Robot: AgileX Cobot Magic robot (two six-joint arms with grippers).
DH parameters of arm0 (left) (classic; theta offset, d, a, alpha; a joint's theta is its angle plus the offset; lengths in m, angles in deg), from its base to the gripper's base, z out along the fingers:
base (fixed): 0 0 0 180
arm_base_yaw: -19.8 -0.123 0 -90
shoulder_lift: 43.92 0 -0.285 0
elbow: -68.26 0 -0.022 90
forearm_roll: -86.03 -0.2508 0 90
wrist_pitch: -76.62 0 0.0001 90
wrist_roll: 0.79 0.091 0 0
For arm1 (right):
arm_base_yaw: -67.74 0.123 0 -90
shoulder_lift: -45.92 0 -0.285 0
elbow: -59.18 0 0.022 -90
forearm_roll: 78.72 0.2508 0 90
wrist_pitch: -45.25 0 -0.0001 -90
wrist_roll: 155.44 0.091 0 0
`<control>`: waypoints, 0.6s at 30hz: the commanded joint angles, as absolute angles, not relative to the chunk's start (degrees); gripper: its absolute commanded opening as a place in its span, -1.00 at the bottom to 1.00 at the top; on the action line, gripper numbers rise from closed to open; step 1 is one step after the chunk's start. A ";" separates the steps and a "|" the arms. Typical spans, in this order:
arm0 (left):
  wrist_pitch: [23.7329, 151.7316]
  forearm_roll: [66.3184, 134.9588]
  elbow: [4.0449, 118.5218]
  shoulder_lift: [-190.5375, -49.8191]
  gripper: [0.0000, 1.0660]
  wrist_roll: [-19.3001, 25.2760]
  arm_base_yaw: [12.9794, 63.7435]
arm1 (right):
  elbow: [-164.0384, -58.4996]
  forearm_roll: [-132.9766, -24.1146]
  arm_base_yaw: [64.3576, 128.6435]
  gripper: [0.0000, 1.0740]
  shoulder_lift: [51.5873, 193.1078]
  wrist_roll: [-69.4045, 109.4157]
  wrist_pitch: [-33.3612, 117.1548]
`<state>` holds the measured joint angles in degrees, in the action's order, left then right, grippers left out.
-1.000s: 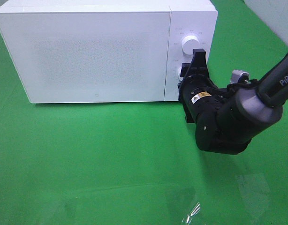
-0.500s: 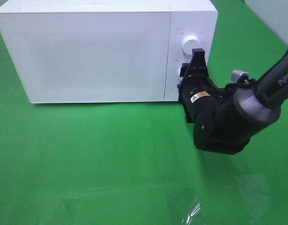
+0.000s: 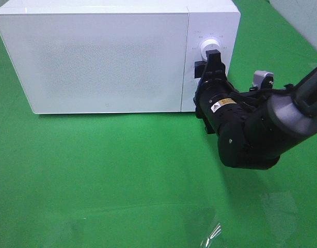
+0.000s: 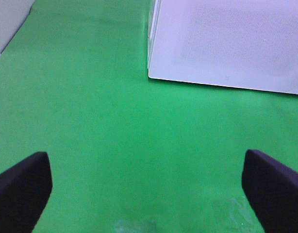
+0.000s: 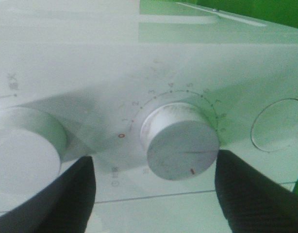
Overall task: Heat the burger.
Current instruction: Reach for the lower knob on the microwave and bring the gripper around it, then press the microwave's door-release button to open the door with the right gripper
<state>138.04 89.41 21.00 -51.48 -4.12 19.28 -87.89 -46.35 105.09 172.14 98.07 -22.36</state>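
Against the control panel (image 3: pixel 228 26) of a white box-shaped microwave oven (image 3: pixel 107 57), the right gripper (image 5: pixel 154 165) stands released. Its two black fingers (image 5: pixel 66 194) are spread to either side of a round white dial knob (image 5: pixel 180 145) ringed by small printed numbers. One finger is clear of the knob and the other is just beside its rim; whether that one touches cannot be told. On the same panel, a second round white knob (image 3: pixel 207 44) sits at 12 o'clock from the gripper in the high view, and the wrist view shows a round recessed button (image 5: pixel 280 124) on the dial's far side. Behind the fingers, the bulky black wrist and grey right arm (image 3: pixel 287 111) run off toward 3 o'clock. The oven's frosted white door (image 3: pixel 96 57) is shut, with the panel on its 3 o'clock side. The oven fills the field from 10 to 1 o'clock on a bright green cloth (image 3: pixel 122 170). The left gripper (image 4: pixel 148 179) hangs over bare cloth with its dark fingers (image 4: pixel 23 179) spread wide and nothing between them, the oven's front ahead of it. The burger shows in no view, so its place cannot be told.
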 commanded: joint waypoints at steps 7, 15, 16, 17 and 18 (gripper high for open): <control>137.58 89.47 20.83 -50.51 0.85 -4.23 19.17 | -81.48 -50.36 104.69 0.32 164.52 89.82 -14.97; 137.58 89.47 20.83 -50.51 0.85 -4.23 19.17 | -79.24 -55.11 104.69 0.32 157.53 72.86 1.70; 137.58 89.47 20.83 -50.51 0.85 -4.23 19.17 | -79.36 -55.63 104.69 0.32 155.98 67.70 5.54; 137.58 89.47 20.83 -50.51 0.85 -4.23 19.17 | -79.36 -55.63 104.69 0.32 155.98 67.70 5.54; 137.58 89.47 20.83 -50.51 0.85 -4.23 19.17 | -79.36 -55.91 104.69 0.32 155.06 64.78 7.32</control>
